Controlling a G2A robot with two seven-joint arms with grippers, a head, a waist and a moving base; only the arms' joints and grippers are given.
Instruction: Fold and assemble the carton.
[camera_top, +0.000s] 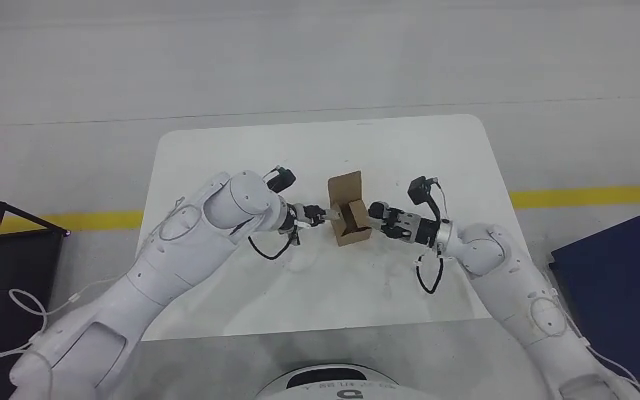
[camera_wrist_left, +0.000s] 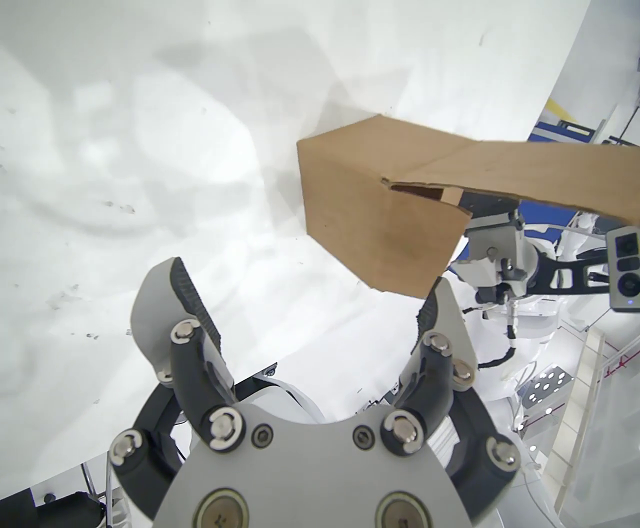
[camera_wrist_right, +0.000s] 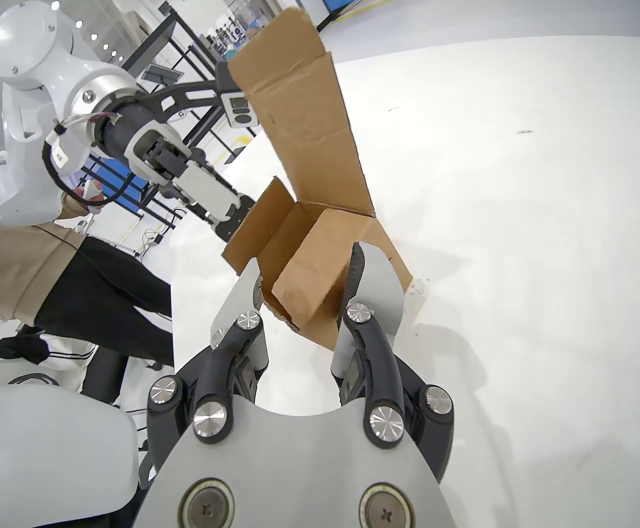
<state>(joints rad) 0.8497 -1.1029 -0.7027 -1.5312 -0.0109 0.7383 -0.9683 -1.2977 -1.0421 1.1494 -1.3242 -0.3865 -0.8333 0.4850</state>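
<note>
One broad white rectangular tabletop (camera_top: 420, 150) with rounded corners carried everything. Near its middle stood a small brown cardboard carton (camera_top: 348, 210), resting on the surface with its mouth facing up. Its longest flap stood raised on the side away from the robot, and in the top view it stretched toward the tabletop's far edge. In the right wrist view the carton (camera_wrist_right: 310, 125) showed an unclosed interior, with a shorter side flap bent inward on the near side and another flap sticking out on the opposite side. In the left wrist view the carton (camera_wrist_left: 380, 235) presented a plain closed wall and one corner, with a narrow slot where the long flap met the body.

Both white arms came in from opposite sides, so the carton sat between them. The left claw (camera_top: 320, 213) was just beside the carton's left wall; its own camera showed the left claw (camera_wrist_left: 307, 275) spread wide with nothing between its ribbed pads (camera_wrist_left: 192, 295), one tip close under the carton's lower corner. The right claw (camera_top: 372, 210) met the carton's right side. Seen from its wrist, the right claw (camera_wrist_right: 306, 257) was partly spread and straddled the inward-bent flap, one finger on each side of it; whether they squeezed it could not be told.

Several small dark scuff marks (camera_wrist_left: 120, 206) dotted the tabletop.
</note>
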